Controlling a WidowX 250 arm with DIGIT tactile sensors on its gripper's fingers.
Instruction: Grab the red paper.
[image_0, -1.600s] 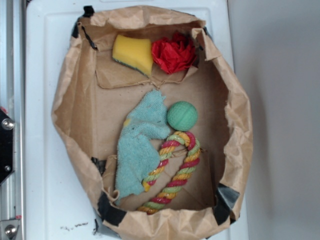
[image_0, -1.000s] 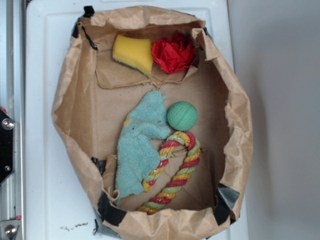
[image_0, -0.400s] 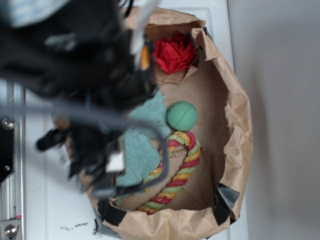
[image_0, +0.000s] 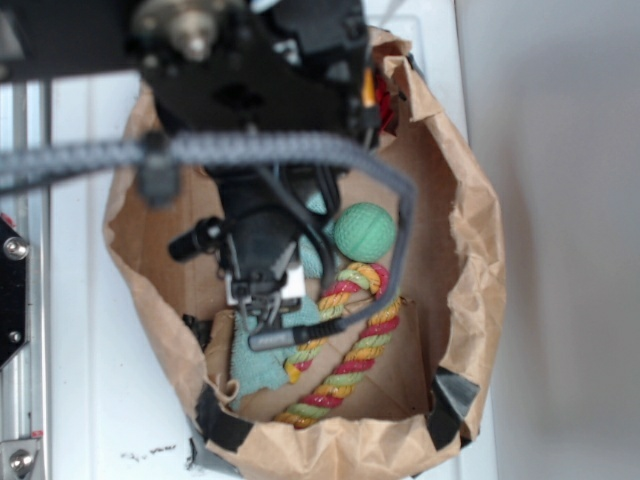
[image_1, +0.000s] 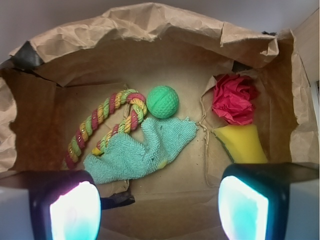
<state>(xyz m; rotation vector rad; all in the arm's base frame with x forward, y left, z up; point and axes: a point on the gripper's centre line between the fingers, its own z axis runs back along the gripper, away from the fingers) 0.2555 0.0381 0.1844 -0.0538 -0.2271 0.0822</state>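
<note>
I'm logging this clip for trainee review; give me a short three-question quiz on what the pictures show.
1. True or false: the end effector is already shut on the red paper.
2. In the wrist view, which thing touches the red paper on its near side? A) green ball B) yellow sponge C) rope ring
3. Fill in: the teal cloth lies partly over the ____.

Key
1. False: the fingers stand apart with nothing between them, and the paper lies off by the bag's far wall.
2. B, the yellow sponge; the green ball lies apart.
3. rope ring
</note>
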